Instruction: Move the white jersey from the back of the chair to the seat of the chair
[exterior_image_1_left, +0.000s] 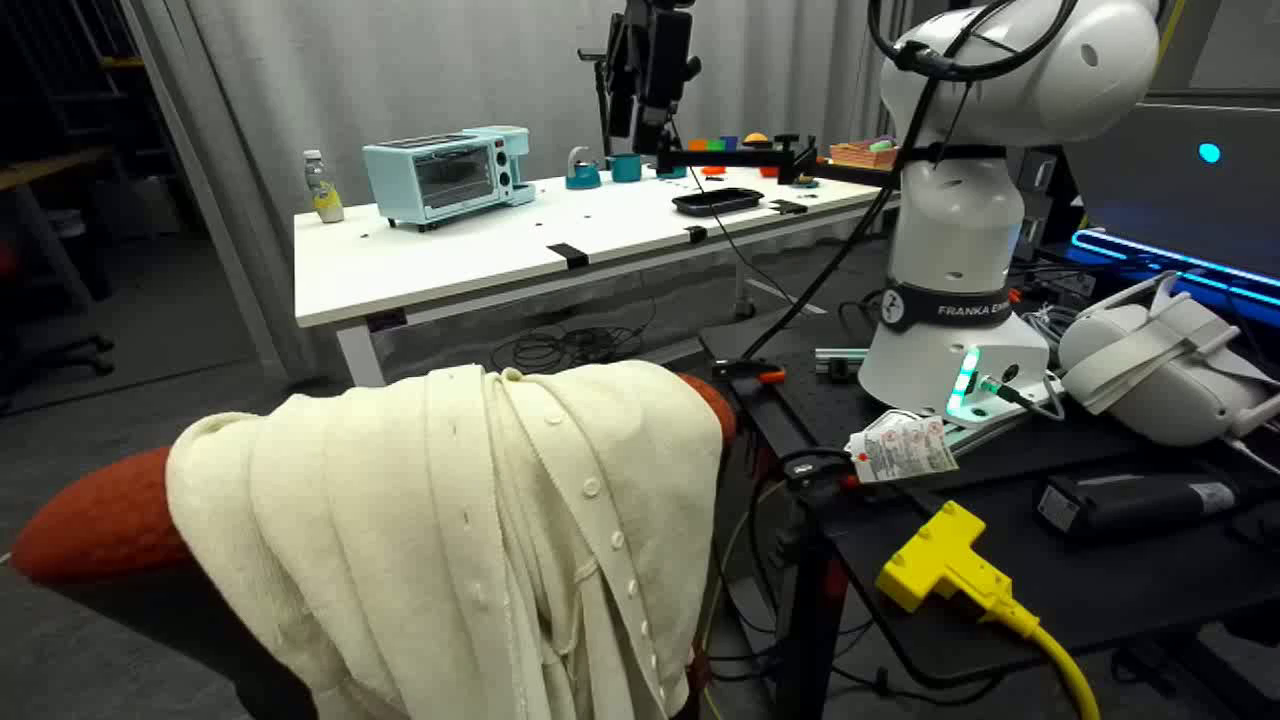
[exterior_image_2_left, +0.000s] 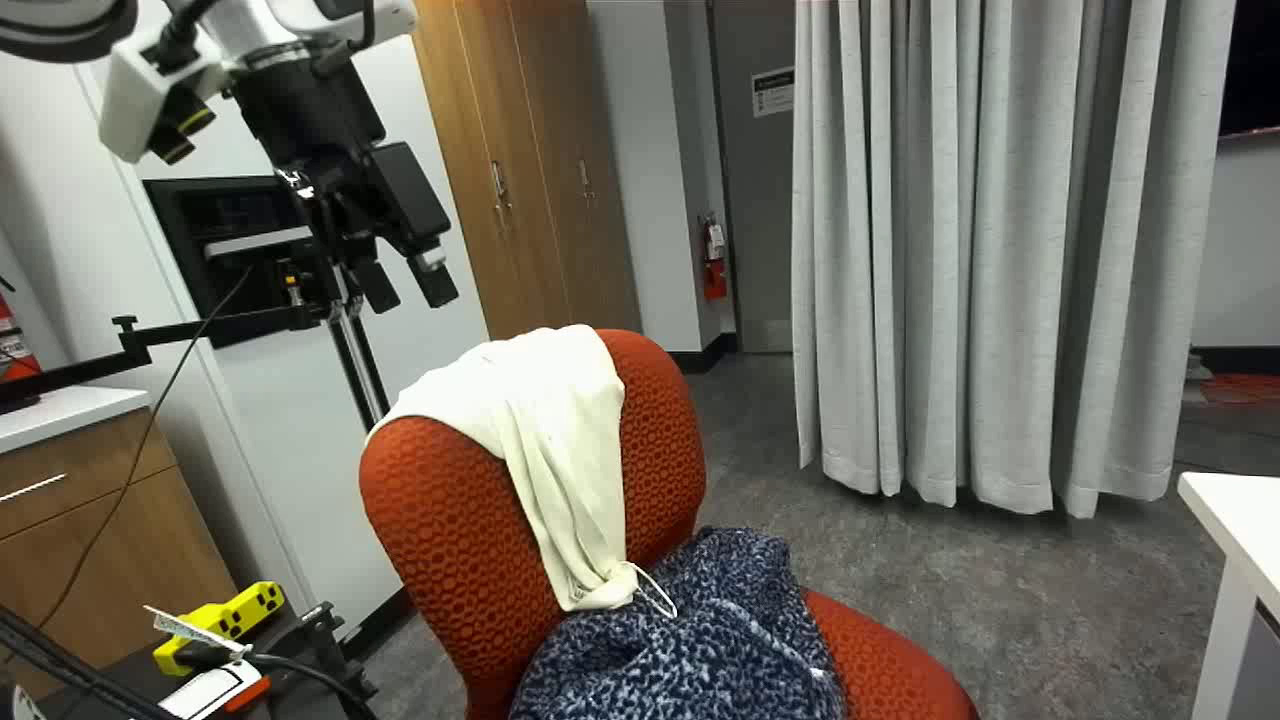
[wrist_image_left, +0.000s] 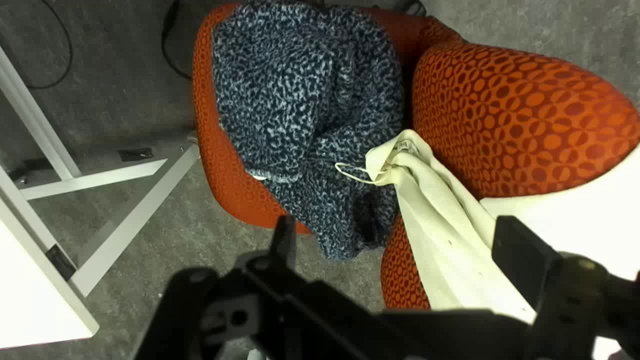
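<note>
Buttons (exterior_image_1_left: 591, 487) on the white jersey (exterior_image_1_left: 430, 530) show clearly only in an exterior view.

Seemingly cream jersey (exterior_image_1_left: 390, 520), orange-patterned chair (exterior_image_2_left: 655, 480)

A white robot arm (exterior_image_1_left: 955, 215) with smooth, rounded shells, dotted with grey oval caps (exterior_image_1_left: 1088, 54). Thick black cables (exterior_image_1_left: 990, 73) loop along its upper part; a narrow black strap (exterior_image_1_left: 955, 152) circles it lower down. Near the foot, a black band (exterior_image_1_left: 930, 325) bears a round pale logo (exterior_image_1_left: 893, 306) and white letters (exterior_image_1_left: 970, 311) beginning "FRANKA". The flared white base (exterior_image_1_left: 895, 375) has a glowing green light strip (exterior_image_1_left: 962, 375) and a dark plug (exterior_image_1_left: 1012, 396). In an exterior view, a silvery ring (exterior_image_2_left: 275, 55) meets a black cylinder (exterior_image_2_left: 308, 110), beside a white boxy part (exterior_image_2_left: 145, 105) with a dark, yellow-lined tip (exterior_image_2_left: 185, 125). The end effector (exterior_image_2_left: 407, 287) is black, with blocky fingers (exterior_image_2_left: 437, 287); in the wrist view it blurs, showing a grey plate (wrist_image_left: 230, 322) with a round hole.
</note>
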